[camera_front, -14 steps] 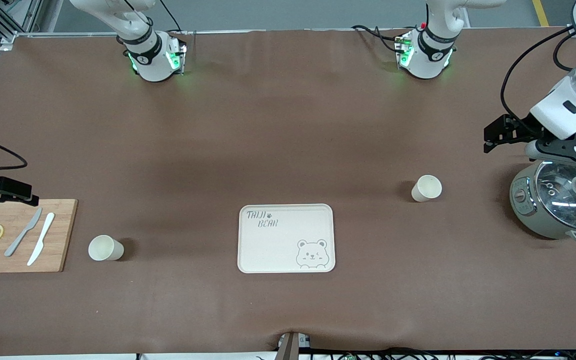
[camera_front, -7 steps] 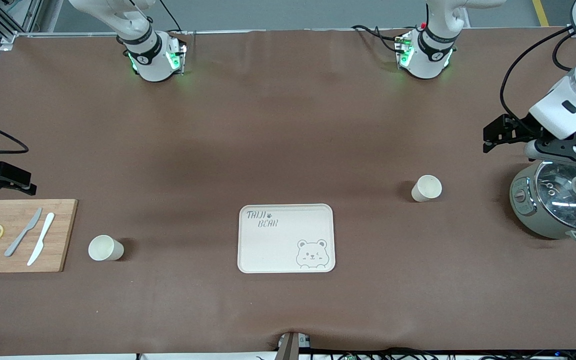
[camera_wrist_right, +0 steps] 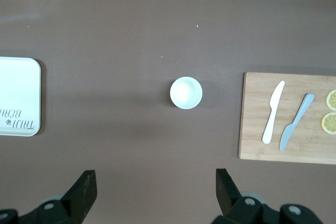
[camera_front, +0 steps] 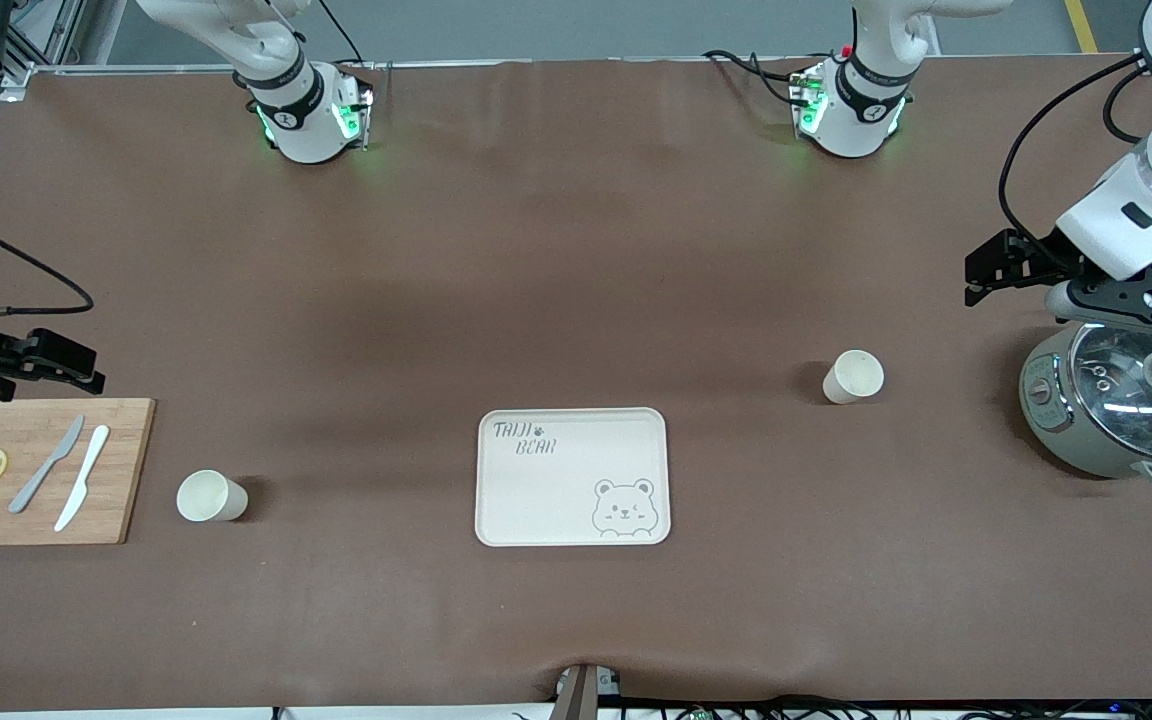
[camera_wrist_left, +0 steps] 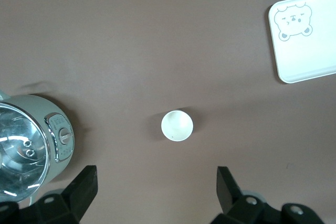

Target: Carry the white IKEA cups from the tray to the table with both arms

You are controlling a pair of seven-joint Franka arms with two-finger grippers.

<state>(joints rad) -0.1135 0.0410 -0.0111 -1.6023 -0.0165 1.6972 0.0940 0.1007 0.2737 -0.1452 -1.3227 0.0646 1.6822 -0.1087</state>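
Observation:
Two cream-white cups stand upright on the brown table. One cup (camera_front: 210, 496) is beside the cutting board at the right arm's end; it also shows in the right wrist view (camera_wrist_right: 186, 93). The other cup (camera_front: 852, 376) stands between the tray and the pot; it also shows in the left wrist view (camera_wrist_left: 177, 125). My right gripper (camera_front: 61, 367) (camera_wrist_right: 156, 192) is open and empty, up over the table by the board's edge, apart from its cup. My left gripper (camera_front: 986, 275) is open and empty, up over the table beside the pot (camera_wrist_left: 156, 192).
A bear-printed tray (camera_front: 536, 490) lies mid-table, nearer the front camera. A wooden cutting board (camera_front: 126, 470) holds two knives and lemon slices. A grey-green pot with a glass lid (camera_front: 1116, 400) stands at the left arm's end, under the left arm's wrist.
My right gripper has moved a little toward the middle of the table, along the board's edge. The left gripper has hardly moved. The cups have not moved.

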